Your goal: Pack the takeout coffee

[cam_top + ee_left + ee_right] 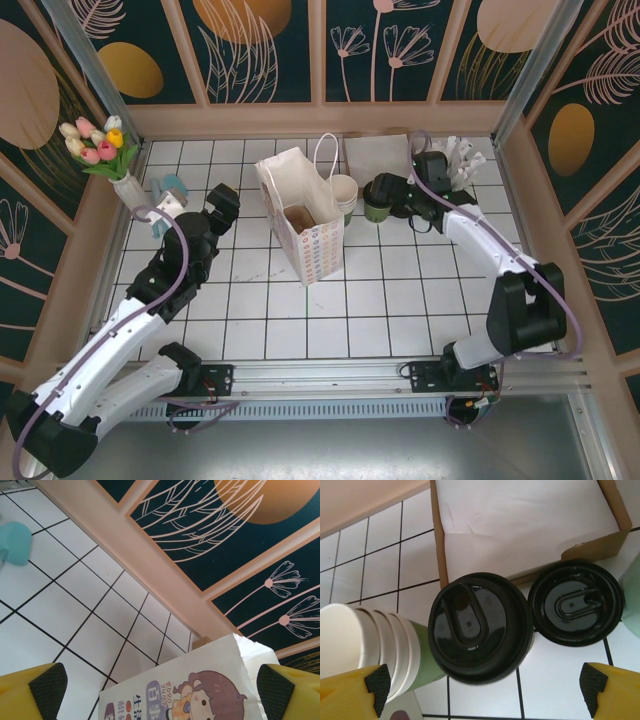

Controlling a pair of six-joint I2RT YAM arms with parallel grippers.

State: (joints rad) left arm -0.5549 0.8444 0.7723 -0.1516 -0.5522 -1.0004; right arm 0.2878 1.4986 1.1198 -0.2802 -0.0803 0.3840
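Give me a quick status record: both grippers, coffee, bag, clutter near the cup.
left gripper: open, facing the paper bag, holding nothing
right gripper: open, aimed at the takeout coffee, not gripping
takeout coffee: lidded, upright, outside the bag
paper bag: standing, top open
near the cup: spare black lid, stack of paper cups

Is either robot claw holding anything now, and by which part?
Nothing is held. The right gripper is open by the takeout coffee; the left gripper is open too.

paper bag (210,665): cartoon girl print, Chinese characters, cut off | small curved lettering: illegible
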